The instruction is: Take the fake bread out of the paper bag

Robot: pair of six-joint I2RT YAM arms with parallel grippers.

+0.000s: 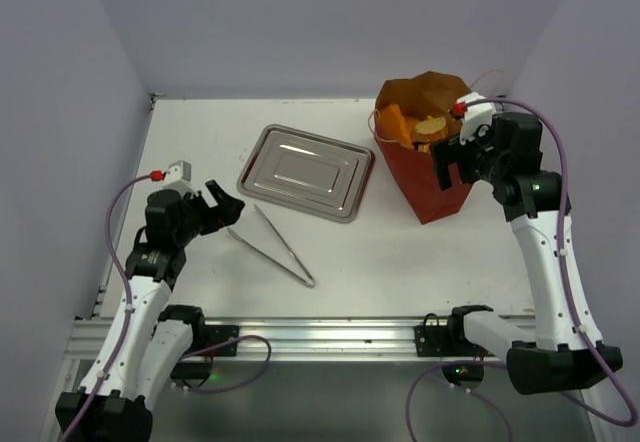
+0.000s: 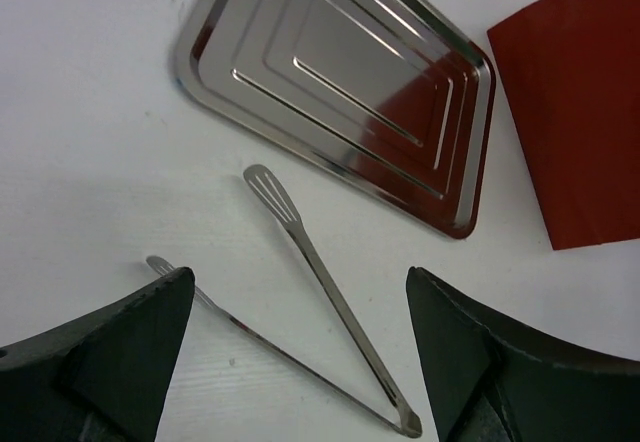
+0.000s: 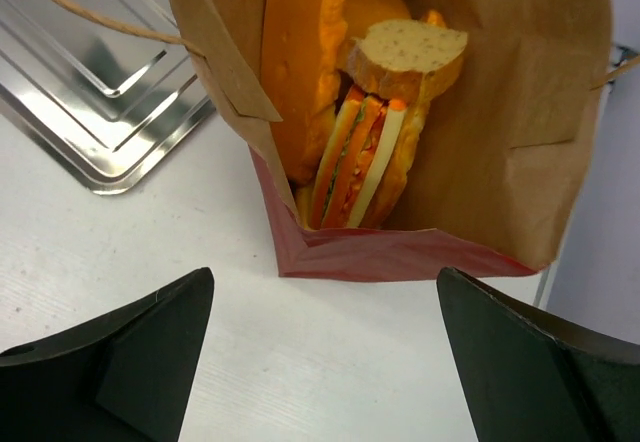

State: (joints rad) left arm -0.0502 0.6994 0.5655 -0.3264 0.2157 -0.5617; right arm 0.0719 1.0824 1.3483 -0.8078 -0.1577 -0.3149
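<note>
Just beyond the right fingers (image 3: 120, 352), fake bread (image 3: 350, 152) sits in the paper bag (image 3: 520, 112).

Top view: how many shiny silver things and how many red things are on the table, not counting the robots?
Shiny silver: 2, the tray and the tongs
Red: 1, the paper bag
Total: 3
</note>
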